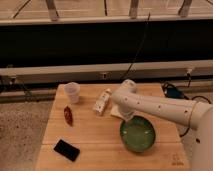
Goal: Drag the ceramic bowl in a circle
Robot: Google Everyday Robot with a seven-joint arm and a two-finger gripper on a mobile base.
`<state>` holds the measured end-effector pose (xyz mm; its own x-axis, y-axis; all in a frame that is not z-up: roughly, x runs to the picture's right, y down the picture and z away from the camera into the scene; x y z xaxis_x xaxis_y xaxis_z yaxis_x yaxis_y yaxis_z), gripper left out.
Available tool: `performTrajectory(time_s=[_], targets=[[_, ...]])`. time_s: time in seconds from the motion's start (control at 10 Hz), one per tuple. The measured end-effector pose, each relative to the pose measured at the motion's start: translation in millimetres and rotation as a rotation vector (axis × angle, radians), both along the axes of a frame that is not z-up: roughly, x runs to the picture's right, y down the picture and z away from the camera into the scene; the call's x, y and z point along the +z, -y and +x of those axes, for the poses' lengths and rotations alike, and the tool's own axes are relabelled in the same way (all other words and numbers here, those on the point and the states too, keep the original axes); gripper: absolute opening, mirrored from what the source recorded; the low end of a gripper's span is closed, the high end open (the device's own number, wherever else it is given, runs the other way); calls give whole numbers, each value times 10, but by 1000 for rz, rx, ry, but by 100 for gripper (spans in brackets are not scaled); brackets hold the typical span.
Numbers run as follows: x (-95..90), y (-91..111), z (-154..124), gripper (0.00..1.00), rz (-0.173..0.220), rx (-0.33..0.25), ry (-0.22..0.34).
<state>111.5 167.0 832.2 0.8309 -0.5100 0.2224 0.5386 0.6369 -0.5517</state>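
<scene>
The ceramic bowl (138,134) is a wide, shallow, glossy green bowl on the right half of the wooden table (95,145). My white arm reaches in from the right and bends down over the bowl's far left rim. The gripper (128,118) sits at that rim, mostly hidden under the arm's wrist.
A small translucent plastic cup (72,92) stands at the back left. A white bottle (102,101) lies on its side behind the bowl. A red packet (68,115) and a black phone (66,149) lie on the left. A blue object (172,92) sits at the back right edge.
</scene>
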Motion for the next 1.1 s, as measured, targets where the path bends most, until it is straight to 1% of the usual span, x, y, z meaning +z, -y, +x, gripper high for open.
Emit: performTrajectory(time_s=[0.1, 0.2, 0.3, 0.4, 0.5, 0.8, 0.9, 1.1], targets=[[-30, -45, -194, 3, -3, -24, 15], [-47, -63, -300, 3, -4, -35, 21], [-55, -68, -389, 3, -5, -44, 25], [-58, -65, -413, 3, -6, -42, 23], [-65, -59, -384, 3, -4, -32, 17], [-85, -90, -65, 3, -9, 1, -2], [-85, -89, 1, 3, -10, -1, -4], [-107, -90, -30, 3, -8, 9, -2]])
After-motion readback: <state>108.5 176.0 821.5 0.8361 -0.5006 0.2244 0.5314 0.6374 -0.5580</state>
